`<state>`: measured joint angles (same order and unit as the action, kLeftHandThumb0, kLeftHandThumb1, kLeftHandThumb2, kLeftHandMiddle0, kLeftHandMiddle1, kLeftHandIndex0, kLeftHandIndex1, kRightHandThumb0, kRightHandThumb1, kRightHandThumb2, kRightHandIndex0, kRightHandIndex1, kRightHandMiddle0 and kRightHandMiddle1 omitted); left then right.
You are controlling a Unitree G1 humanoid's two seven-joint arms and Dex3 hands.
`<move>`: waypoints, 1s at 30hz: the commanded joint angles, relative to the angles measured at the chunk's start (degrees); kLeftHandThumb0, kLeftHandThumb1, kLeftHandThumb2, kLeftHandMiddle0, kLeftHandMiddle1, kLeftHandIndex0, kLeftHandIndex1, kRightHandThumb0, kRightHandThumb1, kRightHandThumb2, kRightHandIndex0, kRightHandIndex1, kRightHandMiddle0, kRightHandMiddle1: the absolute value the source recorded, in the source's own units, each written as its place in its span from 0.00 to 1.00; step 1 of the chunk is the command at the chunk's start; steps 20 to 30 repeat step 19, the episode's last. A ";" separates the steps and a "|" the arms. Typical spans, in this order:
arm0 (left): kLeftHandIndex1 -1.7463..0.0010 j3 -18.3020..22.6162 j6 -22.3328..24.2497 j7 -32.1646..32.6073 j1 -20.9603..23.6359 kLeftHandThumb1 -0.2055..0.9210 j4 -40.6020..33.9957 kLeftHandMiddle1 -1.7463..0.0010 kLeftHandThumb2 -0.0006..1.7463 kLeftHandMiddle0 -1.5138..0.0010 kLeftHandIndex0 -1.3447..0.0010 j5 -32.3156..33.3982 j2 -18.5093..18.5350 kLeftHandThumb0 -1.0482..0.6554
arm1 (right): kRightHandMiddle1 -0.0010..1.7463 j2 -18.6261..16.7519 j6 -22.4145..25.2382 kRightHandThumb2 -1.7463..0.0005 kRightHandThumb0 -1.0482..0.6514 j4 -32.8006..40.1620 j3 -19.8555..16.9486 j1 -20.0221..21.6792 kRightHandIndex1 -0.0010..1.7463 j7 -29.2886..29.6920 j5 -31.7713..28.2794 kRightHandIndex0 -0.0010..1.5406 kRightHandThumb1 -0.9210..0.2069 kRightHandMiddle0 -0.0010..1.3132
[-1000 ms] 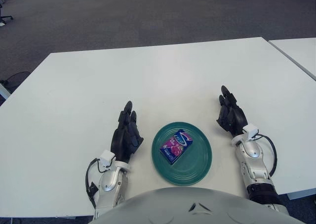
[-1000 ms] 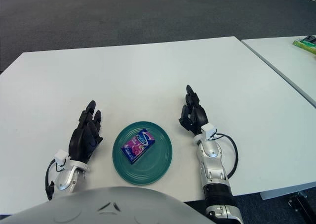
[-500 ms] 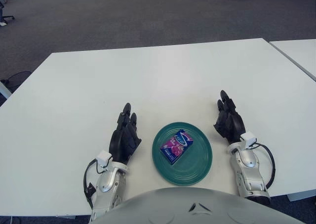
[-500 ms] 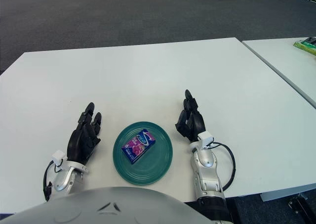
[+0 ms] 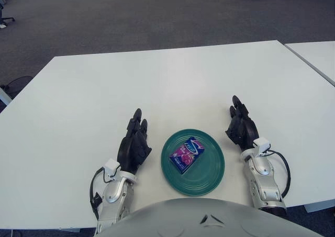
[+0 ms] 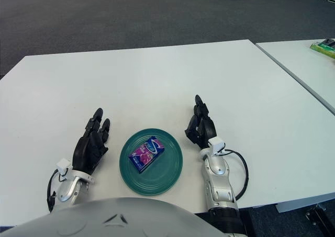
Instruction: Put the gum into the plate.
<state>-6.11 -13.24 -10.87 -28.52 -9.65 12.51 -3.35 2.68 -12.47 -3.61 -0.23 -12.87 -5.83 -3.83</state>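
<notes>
A purple and blue gum pack (image 5: 187, 154) lies flat inside the round green plate (image 5: 211, 171) near the table's front edge. My left hand (image 5: 134, 143) hovers just above the table just left of the plate, fingers stretched out and empty. My right hand (image 5: 240, 124) rests just right of the plate, fingers stretched out and empty. Neither hand touches the plate or the gum.
The white table (image 5: 157, 85) spreads wide behind the plate. A second white table (image 6: 309, 69) stands to the right across a narrow gap, with a green object (image 6: 325, 46) on it. Grey carpet lies beyond.
My right hand has drawn back toward me and slightly left, closer to the plate. My left hand has shifted only a little. The gum and plate have not moved.
</notes>
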 commanded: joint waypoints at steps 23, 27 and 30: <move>1.00 -0.37 -2.86 0.01 1.17 1.00 1.26 1.00 0.58 1.00 1.00 -4.08 1.25 0.00 | 0.00 -0.68 3.30 0.34 0.11 -1.23 0.54 -2.70 0.00 -1.89 -1.55 0.00 0.00 0.00; 1.00 -0.37 -2.86 0.01 1.17 1.00 1.26 1.00 0.58 1.00 1.00 -4.08 1.25 0.00 | 0.00 -0.68 3.30 0.34 0.11 -1.23 0.54 -2.70 0.00 -1.89 -1.55 0.00 0.00 0.00; 1.00 -0.37 -2.86 0.01 1.17 1.00 1.26 1.00 0.58 1.00 1.00 -4.08 1.25 0.00 | 0.00 -0.68 3.30 0.34 0.11 -1.23 0.54 -2.70 0.00 -1.89 -1.55 0.00 0.00 0.00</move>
